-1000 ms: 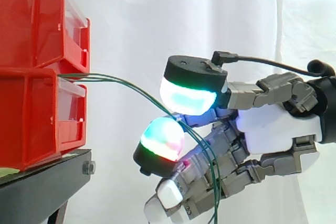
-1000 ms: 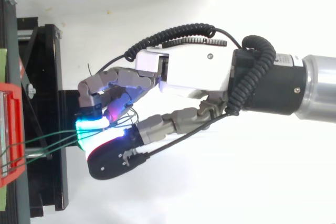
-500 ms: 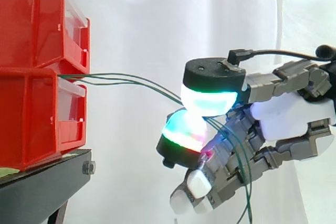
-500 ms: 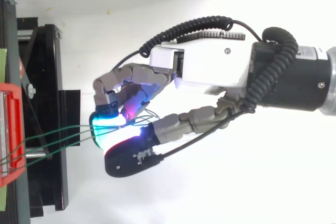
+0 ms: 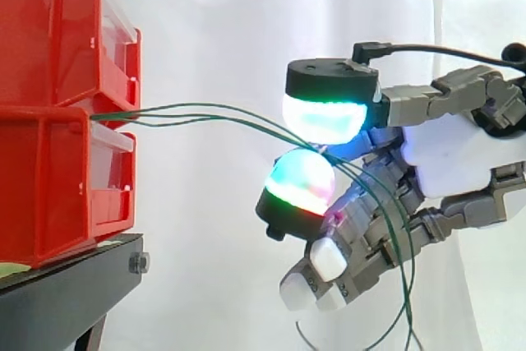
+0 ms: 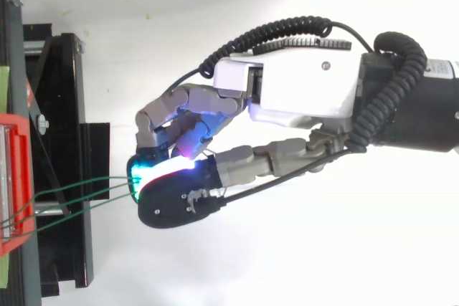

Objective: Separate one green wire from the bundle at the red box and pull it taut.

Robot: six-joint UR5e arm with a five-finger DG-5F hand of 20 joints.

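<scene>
Wires (image 5: pixel 191 105), green, exit the gap between two stacked red bins (image 5: pixel 49 187) on a black stand (image 5: pixel 66 285). Long axis near level, running from the bins to the hand (image 5: pixel 456 162) with a shallow upward bow (not straight). Hand clenched on the wires: pinched between two glowing pads (image 5: pixel 325 117), other fingers curled below. Past the pinch the wires turn down and hang in loose loops across the curled fingers. Top view: strands meet at the pads and spread apart toward the bins
</scene>
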